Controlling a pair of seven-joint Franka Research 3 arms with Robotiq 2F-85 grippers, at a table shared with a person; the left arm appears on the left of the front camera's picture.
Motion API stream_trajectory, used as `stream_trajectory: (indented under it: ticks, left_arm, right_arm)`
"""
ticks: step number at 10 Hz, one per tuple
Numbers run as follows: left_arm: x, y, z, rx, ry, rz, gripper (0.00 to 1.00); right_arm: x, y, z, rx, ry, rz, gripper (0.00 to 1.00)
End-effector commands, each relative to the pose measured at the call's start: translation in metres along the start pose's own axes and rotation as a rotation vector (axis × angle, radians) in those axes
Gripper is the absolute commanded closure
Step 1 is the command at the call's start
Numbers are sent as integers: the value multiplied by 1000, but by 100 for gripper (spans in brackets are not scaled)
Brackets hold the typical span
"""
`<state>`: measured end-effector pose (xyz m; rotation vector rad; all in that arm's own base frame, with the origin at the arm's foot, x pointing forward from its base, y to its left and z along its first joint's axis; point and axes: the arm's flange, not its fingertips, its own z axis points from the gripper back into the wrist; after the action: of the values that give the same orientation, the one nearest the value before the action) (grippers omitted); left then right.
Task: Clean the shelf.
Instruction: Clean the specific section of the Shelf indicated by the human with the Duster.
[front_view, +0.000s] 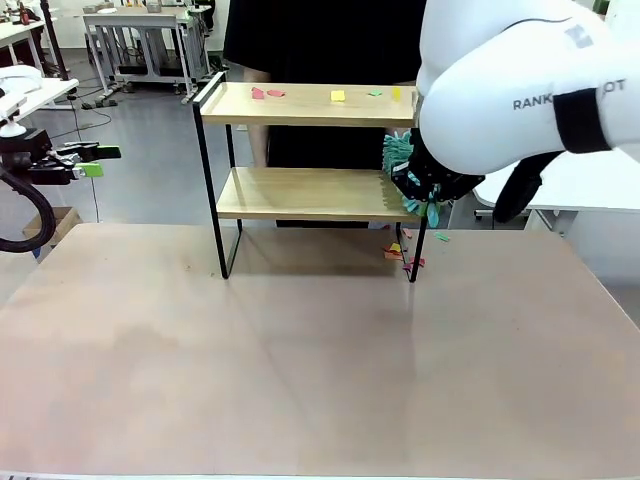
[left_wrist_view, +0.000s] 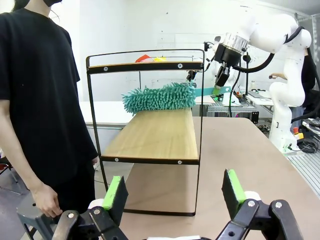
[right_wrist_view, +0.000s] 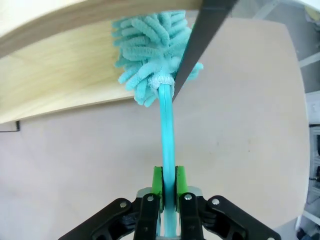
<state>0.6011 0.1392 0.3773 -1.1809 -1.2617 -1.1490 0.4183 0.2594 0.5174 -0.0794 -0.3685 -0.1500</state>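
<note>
Shelf (front_view: 300, 195) stands at the far middle of the worktop (front_view: 300, 350): two wooden boards in a thin black frame, long side towards the robot. Person (left_wrist_view: 35, 100) in black stands just behind it on the far side. Right arm (front_view: 500, 90) reaches in from the right to the shelf's right end. Duster (left_wrist_view: 160, 97): the teal fluffy head sits between the boards, on the right end of the lower board, and the teal handle runs out past the end rail. Right tool (right_wrist_view: 168, 181) is clamped tight on that handle. Left tool (left_wrist_view: 175, 192) has its jaws wide apart, empty, hanging at the far left, well apart from the shelf. Paper scraps (front_view: 338, 96), red, yellow and green, lie on the upper board. Small coloured bits (front_view: 400, 255) lie on the worktop by the shelf's right legs.
</note>
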Motion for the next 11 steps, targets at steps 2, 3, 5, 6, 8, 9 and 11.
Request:
stream_trajectory:
  ticks: [2, 3, 5, 6, 8, 9, 11]
  left_arm:
    - [2, -2, 0, 1, 8, -13, 0]
    - [2, -2, 0, 1, 8, -13, 0]
    - [2, -2, 0, 1, 8, -13, 0]
    - [2, -2, 0, 1, 8, -13, 0]
    - [2, -2, 0, 1, 8, -13, 0]
    - [2, -2, 0, 1, 8, -13, 0]
    - [2, -2, 0, 1, 8, -13, 0]
  right_arm:
    - [8, -1, -11, -17, 29, -19, 87]
    - [8, -1, -11, -17, 29, -19, 87]
    - [-5, -7, 4, 96, -32, 67, 87]
    - [-8, -20, 12, 157, -56, 112, 87]
    - [-8, -44, 18, 244, -30, 228, 87]
    - [-8, -53, 20, 288, -16, 290, 87]
    - [-12, -68, 25, 403, 43, 475, 87]
